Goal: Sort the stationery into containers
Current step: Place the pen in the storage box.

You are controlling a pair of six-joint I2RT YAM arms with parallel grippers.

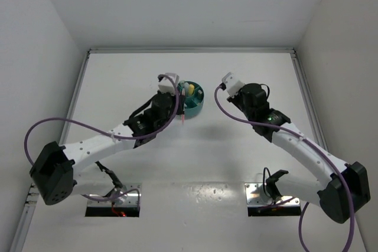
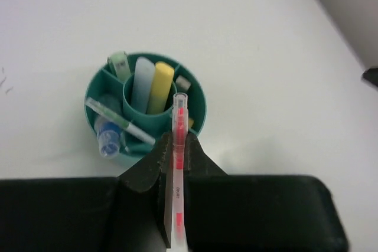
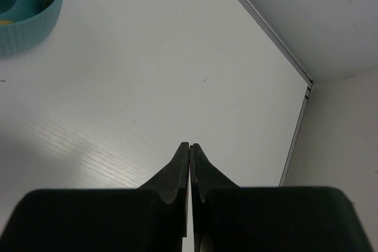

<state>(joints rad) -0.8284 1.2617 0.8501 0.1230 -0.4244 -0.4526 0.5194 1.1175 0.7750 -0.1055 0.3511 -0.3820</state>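
Pen [image 2: 179,116], pink-red, clamped in the left gripper [image 2: 178,141] beside the teal bowl [image 2: 88,98] — right gripper [image 3: 189,147] closed tight on nothing.

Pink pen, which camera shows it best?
The left wrist view: the pink pen fills the centre, clamped in the left gripper. The top view shows only a thin pink sliver; the right wrist view misses it.

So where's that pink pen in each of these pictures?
Top external: pink pen just below the teal bowl, at the left arm's tip.
Left wrist: pink pen at centre, gripped in the left pincer, tip overlapping the teal bowl.
Right wrist: not in it.
Shared landmark: the teal bowl, top left corner of the right wrist view.
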